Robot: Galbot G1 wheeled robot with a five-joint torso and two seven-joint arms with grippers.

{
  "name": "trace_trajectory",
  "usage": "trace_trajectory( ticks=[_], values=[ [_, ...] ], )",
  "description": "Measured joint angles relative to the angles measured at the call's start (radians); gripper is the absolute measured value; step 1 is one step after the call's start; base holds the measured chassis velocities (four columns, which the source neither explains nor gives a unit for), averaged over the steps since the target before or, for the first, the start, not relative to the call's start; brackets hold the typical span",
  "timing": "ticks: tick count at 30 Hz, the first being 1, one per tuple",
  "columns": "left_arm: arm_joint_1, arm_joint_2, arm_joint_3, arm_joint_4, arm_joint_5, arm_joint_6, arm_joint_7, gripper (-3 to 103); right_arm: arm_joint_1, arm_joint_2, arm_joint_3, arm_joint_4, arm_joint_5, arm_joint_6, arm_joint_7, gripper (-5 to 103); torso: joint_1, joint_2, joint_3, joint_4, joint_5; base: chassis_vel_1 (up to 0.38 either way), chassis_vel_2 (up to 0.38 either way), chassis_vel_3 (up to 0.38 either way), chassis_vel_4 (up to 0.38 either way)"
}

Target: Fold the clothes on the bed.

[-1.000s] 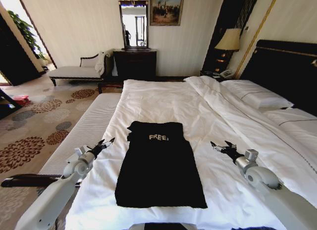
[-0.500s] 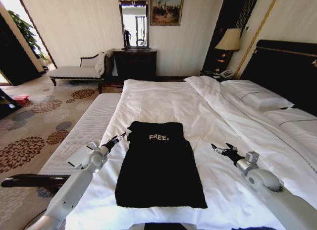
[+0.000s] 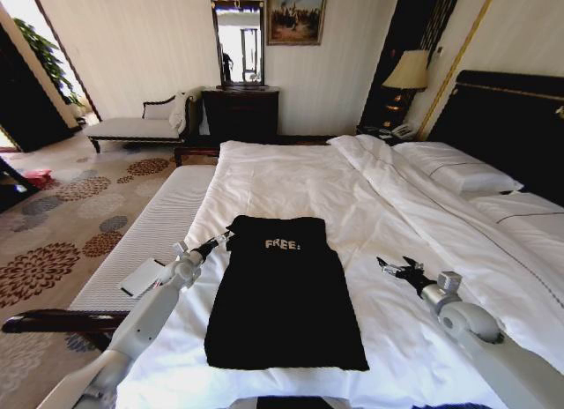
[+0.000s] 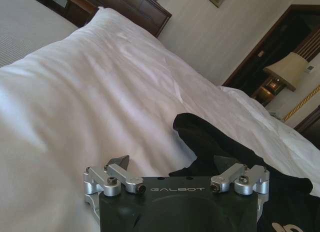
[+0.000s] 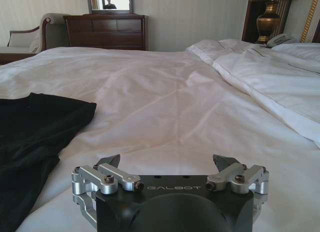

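- Head view: the black clothes (image 3: 284, 290), with white "FREE!" lettering on the chest, were laid flat on the white duvet of the bed (image 3: 291, 175), near its foot edge and with the hem toward the robot.
- Head view: the left pincer (image 3: 219, 240) was positioned at the upper left corner of the clothes, at the shoulder; contact could not be confirmed. Its fingers appeared spread.
- Head view: the right pincer (image 3: 393, 268) was held over bare duvet to the right of the clothes, apart from the fabric, with fingers spread.
- Left wrist view: the left pincer (image 4: 171, 163) was seen with both fingertips spread wide. The shoulder edge of the clothes (image 4: 220, 144) lay just beyond and between the fingertips on the duvet.
- Right wrist view: the right pincer (image 5: 167, 162) was seen with fingertips spread wide above white bedding. The clothes (image 5: 35, 127) lay off to one side, well clear of the fingers.
- Right wrist view: a dark wooden dresser (image 5: 106, 32) stood against the far wall.
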Motion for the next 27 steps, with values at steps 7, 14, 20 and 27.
trace_trajectory(
  ticks=[7,14,20,27],
  values=[
    [-0.014,-0.007,0.061,0.008,0.030,0.000,0.000,72,0.005,0.003,-0.003,-0.001,0.002,-0.002,0.003,100,0.000,0.000,0.000,0.0001,0.0000,0.000,0.000,0.000,0.000],
    [-0.021,-0.024,0.064,0.023,0.034,0.000,-0.004,62,-0.004,0.004,0.003,-0.002,0.003,-0.003,0.003,100,0.000,0.000,0.000,0.0000,0.0000,0.000,0.000,0.000,0.000],
    [-0.020,-0.024,0.055,0.019,0.030,-0.001,-0.008,62,-0.005,0.005,0.004,-0.004,0.001,-0.003,0.003,100,0.000,0.000,0.000,-0.0002,0.0000,0.000,0.000,0.000,0.000],
    [-0.031,-0.032,0.067,0.031,0.015,0.001,-0.020,56,0.001,-0.001,0.000,0.003,0.008,-0.004,0.006,100,0.000,0.000,0.000,0.0001,0.0000,0.000,0.000,0.000,0.000]
  ],
)
